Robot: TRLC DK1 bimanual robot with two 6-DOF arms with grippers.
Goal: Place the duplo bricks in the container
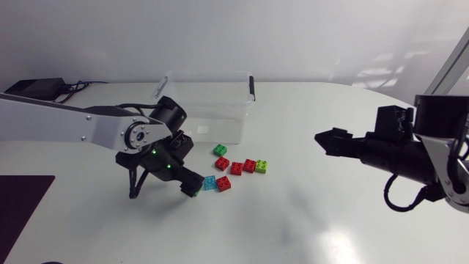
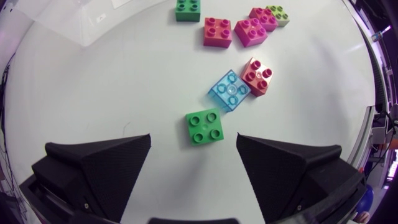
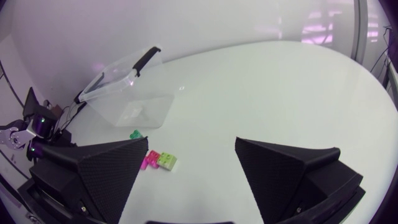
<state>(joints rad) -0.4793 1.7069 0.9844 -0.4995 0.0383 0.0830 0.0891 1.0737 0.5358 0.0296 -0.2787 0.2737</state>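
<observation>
Several Duplo bricks lie mid-table before the clear plastic container (image 1: 209, 103). My left gripper (image 1: 193, 186) hangs low over a green brick (image 2: 204, 126), which lies between its open fingers (image 2: 106, 165), touching neither. Just ahead of it lie a translucent blue brick (image 2: 229, 91) and a red brick (image 2: 259, 76). Farther on are another green brick (image 2: 188, 9), red bricks (image 2: 217, 31) and a lime brick (image 2: 278, 14). My right gripper (image 1: 326, 139) is open and empty, raised above the table's right side and pointing toward the container (image 3: 124, 93).
A black box with cables (image 1: 33, 88) sits at the back left. A dark mat (image 1: 22, 202) lies at the front left edge. The container's lid edge has black clips (image 1: 251, 86). The left arm (image 3: 25, 130) shows in the right wrist view.
</observation>
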